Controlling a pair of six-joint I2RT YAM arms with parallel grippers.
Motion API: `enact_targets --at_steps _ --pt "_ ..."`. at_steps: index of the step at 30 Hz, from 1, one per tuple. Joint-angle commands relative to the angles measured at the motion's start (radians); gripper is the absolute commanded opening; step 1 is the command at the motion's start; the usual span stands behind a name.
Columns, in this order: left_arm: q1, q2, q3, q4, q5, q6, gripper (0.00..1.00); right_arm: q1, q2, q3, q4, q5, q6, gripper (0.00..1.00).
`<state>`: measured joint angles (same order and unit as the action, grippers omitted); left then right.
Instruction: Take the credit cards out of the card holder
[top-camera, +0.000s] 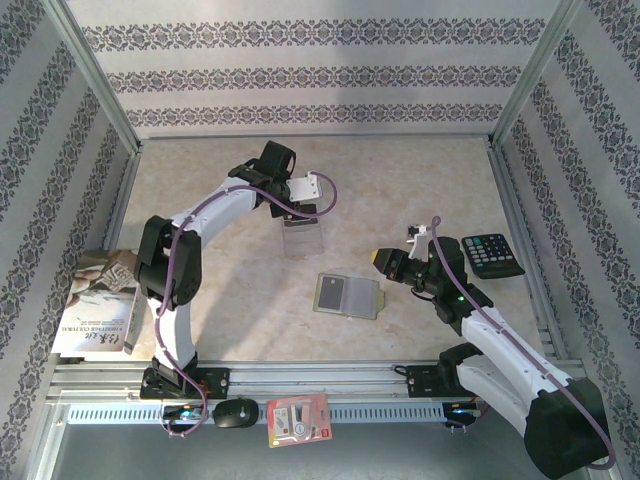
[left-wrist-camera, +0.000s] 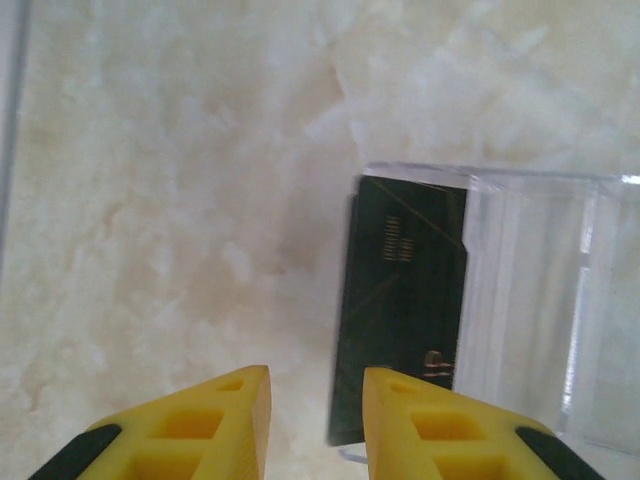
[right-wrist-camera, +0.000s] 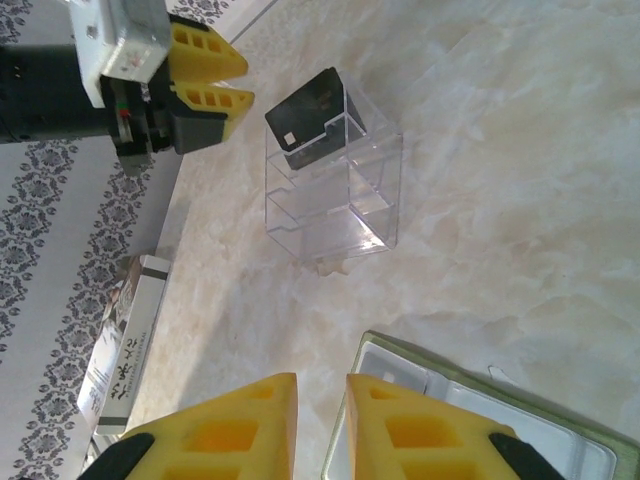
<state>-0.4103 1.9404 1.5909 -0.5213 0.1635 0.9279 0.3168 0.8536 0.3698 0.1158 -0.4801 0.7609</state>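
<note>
Left pincer (left-wrist-camera: 316, 405), slightly parted and empty, hovers beside the blackish card (left-wrist-camera: 405, 300).

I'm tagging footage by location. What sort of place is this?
Most likely a staged robot test cell, not a real room: wallpapered panels box in a marble-look table, the left arm and right arm are bolted to a metal rail, and a calculator lies as a prop.

Nothing legible — print on the book (top-camera: 97, 305) and gold marks on the black credit card (left-wrist-camera: 400, 320) blur.
</note>
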Motion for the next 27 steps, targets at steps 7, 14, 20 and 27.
enact_targets --at_steps 7,14,20,27 --pt "0.007 -0.227 -0.051 0.271 -0.056 -0.277 0.42 0.128 0.035 0.051 -0.065 0.091 -0.066 0.29" --pt "0.007 -0.486 -0.205 0.346 0.049 -0.750 0.55 0.341 0.267 0.211 -0.247 0.316 -0.214 0.35" --pt "0.008 -0.741 -0.563 0.454 0.076 -1.166 0.52 0.498 0.492 0.368 -0.370 0.491 -0.326 0.39" --pt "0.006 -0.924 -0.942 0.550 0.130 -1.440 0.43 0.596 0.688 0.514 -0.477 0.626 -0.408 0.42"
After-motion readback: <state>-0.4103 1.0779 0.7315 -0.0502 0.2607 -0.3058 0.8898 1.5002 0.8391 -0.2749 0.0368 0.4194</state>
